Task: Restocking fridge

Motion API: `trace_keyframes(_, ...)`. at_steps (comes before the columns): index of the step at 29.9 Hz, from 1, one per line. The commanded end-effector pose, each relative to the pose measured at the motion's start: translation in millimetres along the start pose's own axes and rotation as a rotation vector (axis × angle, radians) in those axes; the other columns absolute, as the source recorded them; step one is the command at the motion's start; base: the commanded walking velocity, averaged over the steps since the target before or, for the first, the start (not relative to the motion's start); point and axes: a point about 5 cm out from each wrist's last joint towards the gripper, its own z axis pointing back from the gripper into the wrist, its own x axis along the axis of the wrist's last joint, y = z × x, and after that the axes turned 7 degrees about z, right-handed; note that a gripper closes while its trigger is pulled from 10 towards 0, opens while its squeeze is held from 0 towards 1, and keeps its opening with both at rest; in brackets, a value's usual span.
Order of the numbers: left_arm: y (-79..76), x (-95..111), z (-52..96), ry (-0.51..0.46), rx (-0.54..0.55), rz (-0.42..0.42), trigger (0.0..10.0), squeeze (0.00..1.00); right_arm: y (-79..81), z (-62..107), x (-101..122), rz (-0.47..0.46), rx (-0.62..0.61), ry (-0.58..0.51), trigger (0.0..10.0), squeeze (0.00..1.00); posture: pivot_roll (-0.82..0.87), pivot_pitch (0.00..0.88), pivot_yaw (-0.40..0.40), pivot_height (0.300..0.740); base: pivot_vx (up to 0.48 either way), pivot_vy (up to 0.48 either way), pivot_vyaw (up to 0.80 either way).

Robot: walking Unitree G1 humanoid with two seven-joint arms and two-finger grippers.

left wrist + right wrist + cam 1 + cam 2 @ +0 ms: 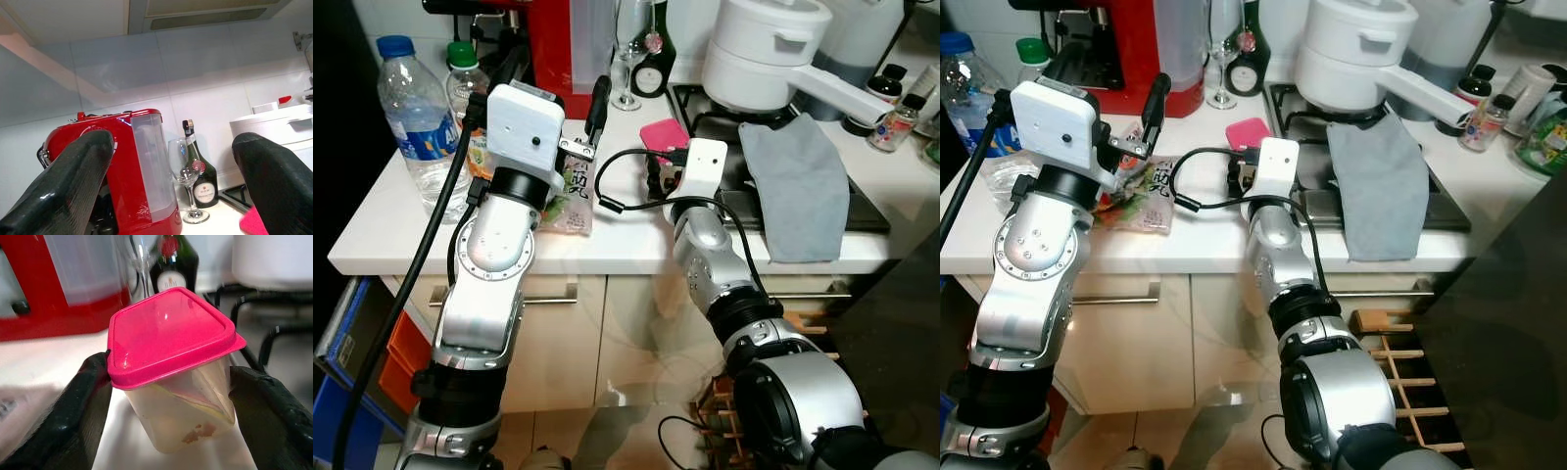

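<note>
A clear tub with a pink lid (171,338) is held just above the white counter (607,257) beside the hob; it also appears as the pink tub (664,134) from above. My right gripper (168,401) reaches over the counter edge and is shut on the tub, one black finger (73,416) on each side. My left gripper (556,98) is raised over the counter, open, with nothing between its fingers (73,181). Under the left arm lies a printed food packet (1148,199). No fridge can be seen.
At the counter's back stand a red coffee machine (127,171), a wine glass (186,171) and a dark bottle (198,171). Two water bottles (416,117) stand far left. A white pot (764,49) and grey cloth (798,186) sit on the hob. A wooden rack (1400,362) is on the floor.
</note>
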Motion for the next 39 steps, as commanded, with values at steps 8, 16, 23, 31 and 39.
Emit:
trace_keyframes(8,-9.4,-1.6,-5.6,0.004,-0.045,-0.021,10.0,0.00,-21.3,3.0,58.0,0.126,-0.075,-0.349,0.0,0.00,0.13,0.000,-0.074,0.740,0.000,0.000,0.00)
trace_keyframes(16,-21.4,-22.7,-2.3,0.101,-0.057,-0.021,10.0,0.00,-44.3,24.6,66.6,0.308,-0.163,-0.505,0.0,0.00,0.08,0.000,-0.064,0.740,0.000,0.000,0.00)
trace_keyframes(23,-17.5,-40.8,-1.0,0.174,0.037,0.067,10.0,0.00,-57.3,42.1,57.8,0.367,-0.232,-0.538,0.0,0.00,0.07,0.000,-0.053,0.740,-0.078,0.000,0.00)
trace_keyframes(31,-13.9,-49.8,-0.4,0.210,0.073,0.111,10.0,0.00,-76.1,53.9,46.4,0.394,-0.300,-0.495,0.0,0.00,0.06,0.000,-0.046,0.740,-0.328,0.000,0.00)
trace_keyframes(39,-18.6,-46.2,-5.9,0.175,0.046,0.068,10.0,0.00,-78.5,53.9,44.4,0.404,-0.293,-0.474,0.0,0.00,0.06,0.000,-0.049,0.740,-0.335,0.000,0.00)
